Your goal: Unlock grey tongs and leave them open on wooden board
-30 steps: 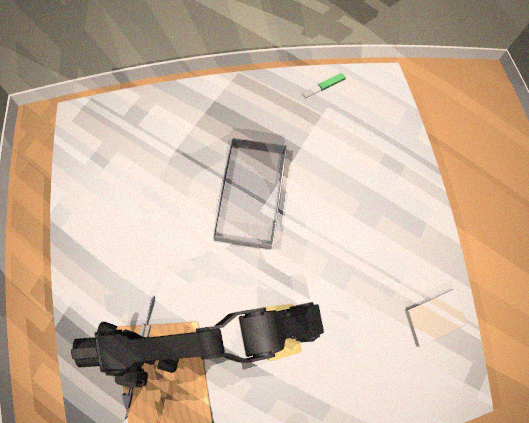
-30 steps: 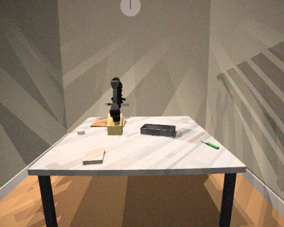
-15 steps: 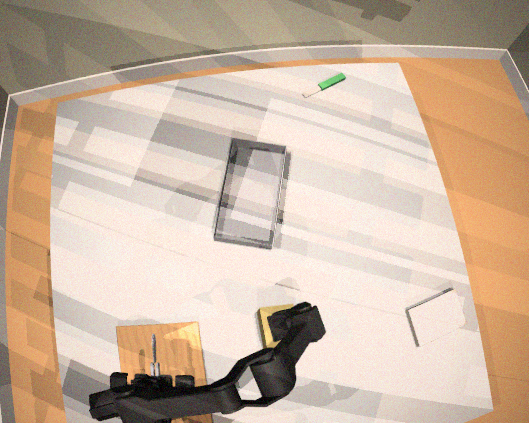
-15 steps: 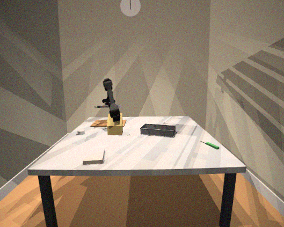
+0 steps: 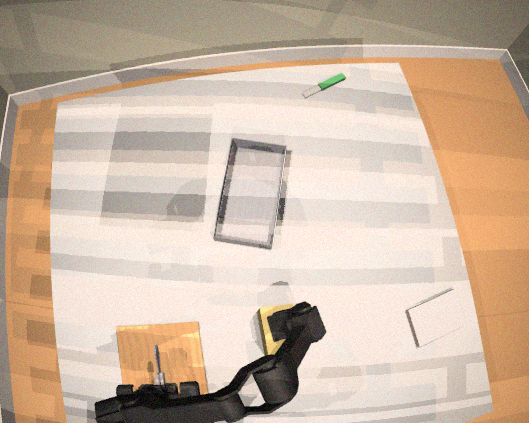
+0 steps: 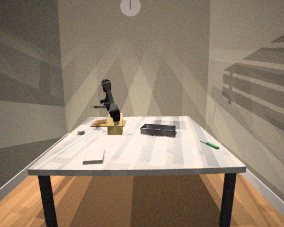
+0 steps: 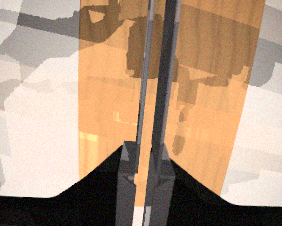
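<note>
The grey tongs are held up above the table and lie about level in the exterior view. Their two arms run side by side with a narrow gap in the wrist view. The gripper is shut on the tongs. The wooden board lies flat below them and behind them in the wrist view. The roasting tin stands empty in the middle of the table. The hinge and lock cannot be made out.
The yellow block stands under the arm's base, beside the board. A green-handled tool lies at the far side. A pale flat block and a small grey cylinder are on the table.
</note>
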Robot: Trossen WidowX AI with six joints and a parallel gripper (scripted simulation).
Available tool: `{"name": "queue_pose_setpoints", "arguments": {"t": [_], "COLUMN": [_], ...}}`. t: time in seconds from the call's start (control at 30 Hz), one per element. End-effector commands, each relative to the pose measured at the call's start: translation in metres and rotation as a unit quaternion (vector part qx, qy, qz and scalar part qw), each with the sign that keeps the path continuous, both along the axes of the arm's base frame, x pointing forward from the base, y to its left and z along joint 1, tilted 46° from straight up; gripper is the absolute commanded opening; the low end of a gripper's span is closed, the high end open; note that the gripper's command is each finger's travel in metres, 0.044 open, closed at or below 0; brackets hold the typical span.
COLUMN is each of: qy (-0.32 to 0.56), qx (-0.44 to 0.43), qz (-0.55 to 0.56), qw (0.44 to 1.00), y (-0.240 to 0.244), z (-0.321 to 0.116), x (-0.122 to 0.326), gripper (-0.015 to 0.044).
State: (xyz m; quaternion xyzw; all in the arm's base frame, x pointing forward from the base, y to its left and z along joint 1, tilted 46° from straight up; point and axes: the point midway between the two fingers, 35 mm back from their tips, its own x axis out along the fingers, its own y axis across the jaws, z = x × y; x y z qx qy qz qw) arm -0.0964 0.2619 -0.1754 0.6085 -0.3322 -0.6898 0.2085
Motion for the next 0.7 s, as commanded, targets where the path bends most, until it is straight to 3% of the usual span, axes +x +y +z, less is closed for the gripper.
{"name": "queue_pose_setpoints", "arguments": {"t": [0.0,0.33,0.67], "qy": [0.045,0.187,0.312], "qx": [-0.012,-0.011,0.035], "qz": [-0.043,-0.177,-0.314], "qw": [0.998,0.966,0.896], "y": [-0.006,-0.013,-0.010], "z": [-0.004,-0.008,-0.005], "x": [0.005,0.014,0.026], "gripper": [-0.0150,-0.0150,-0.0150]}}
